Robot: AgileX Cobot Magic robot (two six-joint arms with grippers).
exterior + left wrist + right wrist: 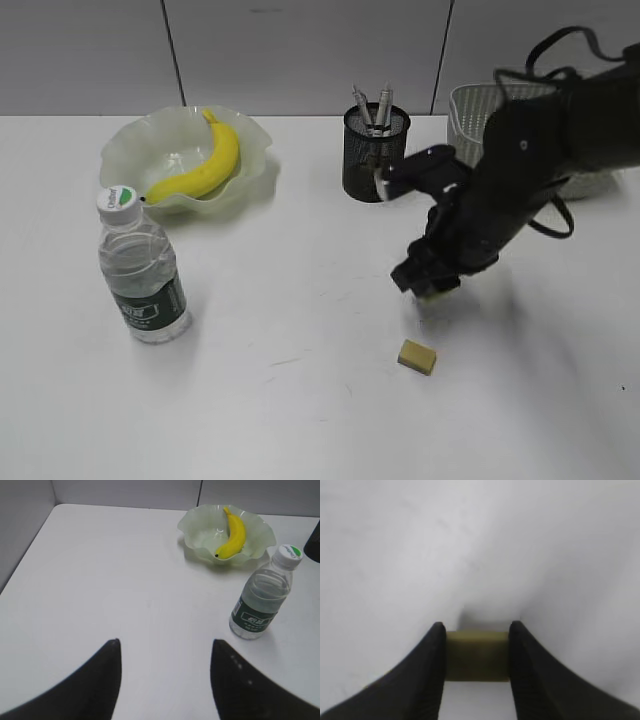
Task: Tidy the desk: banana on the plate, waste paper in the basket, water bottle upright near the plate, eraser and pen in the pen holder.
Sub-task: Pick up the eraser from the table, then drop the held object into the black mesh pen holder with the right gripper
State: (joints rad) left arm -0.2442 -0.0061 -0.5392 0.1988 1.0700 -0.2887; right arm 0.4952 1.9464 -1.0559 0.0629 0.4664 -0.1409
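Loose eraser [418, 357] lies on counter [300, 420] just below right hand [428, 288], which pinches another eraser [477, 655]; left hand [166, 647] wide open, empty; banana [200, 170] in plate [125, 150], bottle [140, 275] upright nearby.

My black right gripper [477, 652] clamps a small olive-tan rectangular eraser block [477, 656] between both fingers, above the plain white desk [480, 545].
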